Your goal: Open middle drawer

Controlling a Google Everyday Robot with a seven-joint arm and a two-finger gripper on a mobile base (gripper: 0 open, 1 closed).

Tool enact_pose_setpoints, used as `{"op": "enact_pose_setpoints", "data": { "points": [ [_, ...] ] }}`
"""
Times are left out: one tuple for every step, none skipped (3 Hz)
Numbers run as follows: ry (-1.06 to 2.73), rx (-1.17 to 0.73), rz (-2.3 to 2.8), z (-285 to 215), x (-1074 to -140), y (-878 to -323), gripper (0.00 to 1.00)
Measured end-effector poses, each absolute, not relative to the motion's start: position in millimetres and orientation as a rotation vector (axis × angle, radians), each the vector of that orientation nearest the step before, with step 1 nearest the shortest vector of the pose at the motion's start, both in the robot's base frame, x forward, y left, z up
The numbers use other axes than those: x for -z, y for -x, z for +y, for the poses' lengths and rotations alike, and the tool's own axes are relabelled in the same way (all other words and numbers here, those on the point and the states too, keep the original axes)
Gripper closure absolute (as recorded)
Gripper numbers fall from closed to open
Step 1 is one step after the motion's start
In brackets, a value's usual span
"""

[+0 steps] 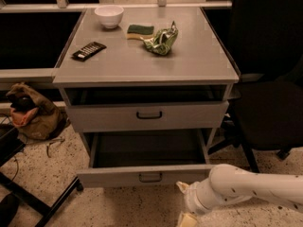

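Observation:
The middle drawer [118,176] is pulled out below the taller top drawer [189,116]. Its dark inside is open to view and its small black loop handle [150,177] is at the centre of the low front panel. My gripper [184,203] is low at the right, just in front of and below the drawer's right front corner, on the white arm [255,187]. Its two yellowish fingertips [182,187] stand apart with nothing between them, and it does not touch the handle. The lowest drawer is out of view.
On the cabinet top [118,65] lie a white bowl [109,16], a sponge [140,30], a crumpled green bag [162,40] and a black remote [88,50]. A black office chair [270,103] stands at the right. A brown bag [33,112] and black stand legs [42,200] are at the left.

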State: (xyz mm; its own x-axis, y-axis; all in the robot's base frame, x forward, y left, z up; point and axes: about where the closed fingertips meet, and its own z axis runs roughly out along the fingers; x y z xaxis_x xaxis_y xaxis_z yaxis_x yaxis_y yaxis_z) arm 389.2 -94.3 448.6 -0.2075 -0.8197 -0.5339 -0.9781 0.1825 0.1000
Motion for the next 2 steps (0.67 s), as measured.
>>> {"op": "enact_pose_setpoints", "data": {
  "points": [
    [1.686, -0.496, 2.065, -104.5, -480.5, -397.7, 0.00],
    [1.701, -0.407, 2.006, -106.7, -499.9, -422.9, 0.00]
  ]
}}
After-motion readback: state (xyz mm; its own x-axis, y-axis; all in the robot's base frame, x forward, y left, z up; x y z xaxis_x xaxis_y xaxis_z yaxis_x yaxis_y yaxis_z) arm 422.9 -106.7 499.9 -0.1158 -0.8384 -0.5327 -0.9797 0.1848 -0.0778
